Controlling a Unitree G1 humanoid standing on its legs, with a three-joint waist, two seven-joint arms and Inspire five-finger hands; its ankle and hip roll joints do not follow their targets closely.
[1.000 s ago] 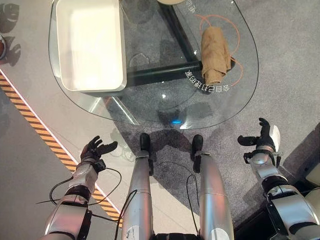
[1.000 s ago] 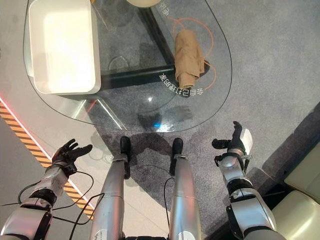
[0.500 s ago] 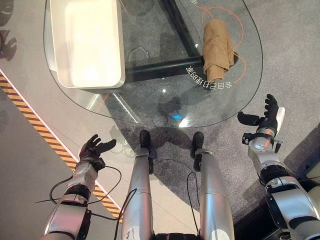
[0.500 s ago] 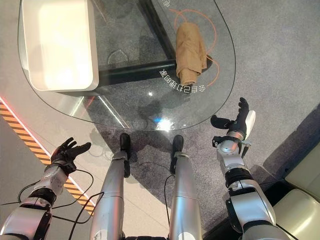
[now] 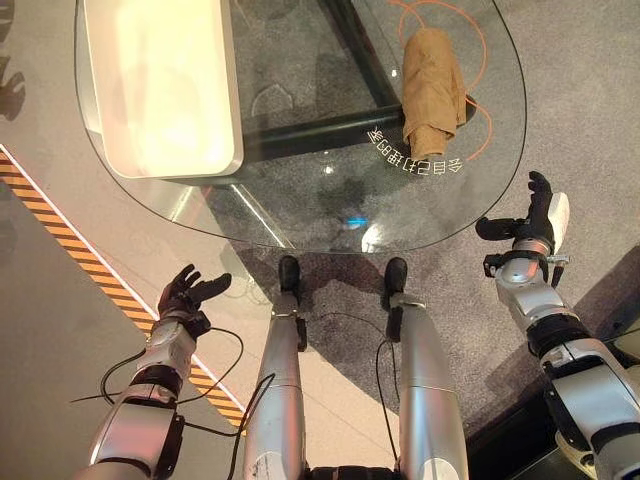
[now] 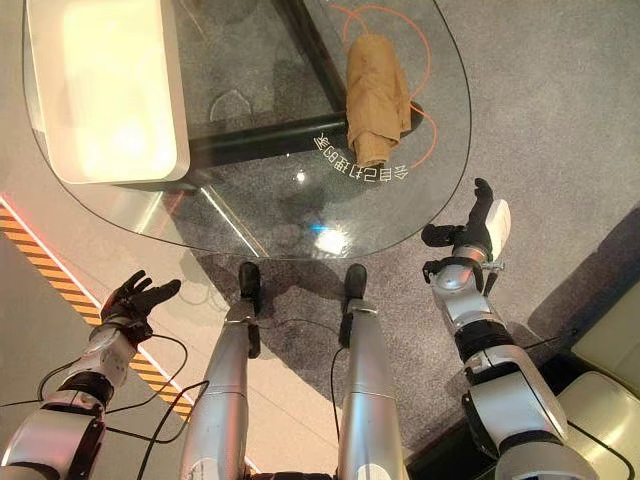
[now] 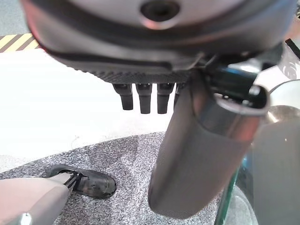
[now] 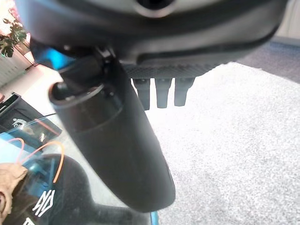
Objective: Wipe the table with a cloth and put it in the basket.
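Observation:
A tan cloth (image 5: 431, 93) lies bunched on the right part of the round glass table (image 5: 300, 215), inside an orange ring drawn on the glass. A white rectangular basket (image 5: 155, 85) stands on the table's left part. My right hand (image 5: 533, 222) is open, held off the table's right edge, below and to the right of the cloth. My left hand (image 5: 183, 297) is open too, low at the left over the floor, well short of the table. Neither hand touches anything. The cloth's corner (image 8: 7, 183) also appears in the right wrist view.
A yellow and black striped line (image 5: 60, 215) runs across the floor at the left. Grey carpet (image 5: 580, 120) lies under and to the right of the table. A pale cushioned seat (image 6: 610, 400) sits at the lower right.
My right hand has risen toward the table's right edge. The camera view has shifted, so the table sits slightly higher. The left hand stays where it was.

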